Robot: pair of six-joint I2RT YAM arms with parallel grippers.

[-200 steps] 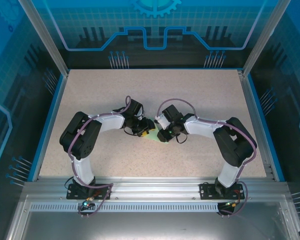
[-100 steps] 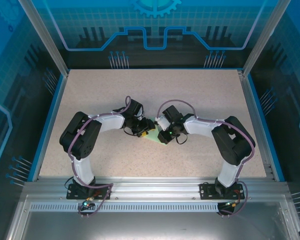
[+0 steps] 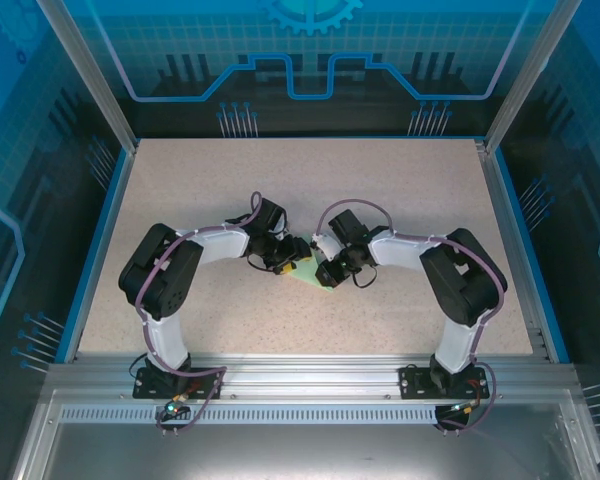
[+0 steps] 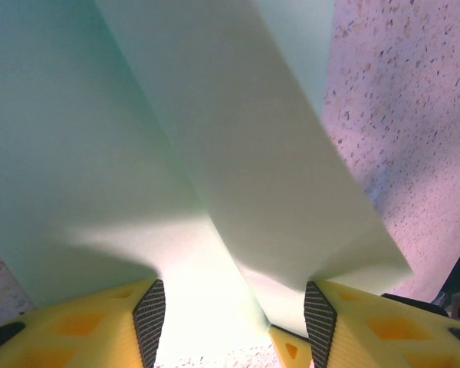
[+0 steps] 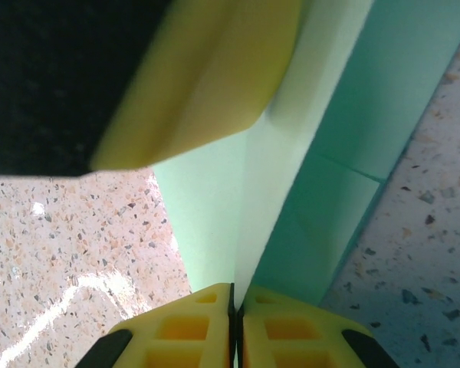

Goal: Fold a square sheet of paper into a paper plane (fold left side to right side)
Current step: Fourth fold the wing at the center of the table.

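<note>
Mid-table, creased pale mint-green paper sheet [image 3: 311, 277] lies on speckled tabletop [image 3: 280, 190]; right gripper [image 5: 235, 295] clamps its raised flap; left gripper [image 4: 234, 307] straddles it, jaws apart.

left gripper [image 3: 298, 264] and right gripper [image 3: 329, 272] sit close together over pale green paper [image 3: 308, 279] on the speckled table [image 3: 400, 190].

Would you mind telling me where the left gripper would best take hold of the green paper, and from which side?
Probably the raised flap of the paper, from above with one finger either side: it stands off the table while the rest lies flat. The left gripper straddles it, open.
</note>
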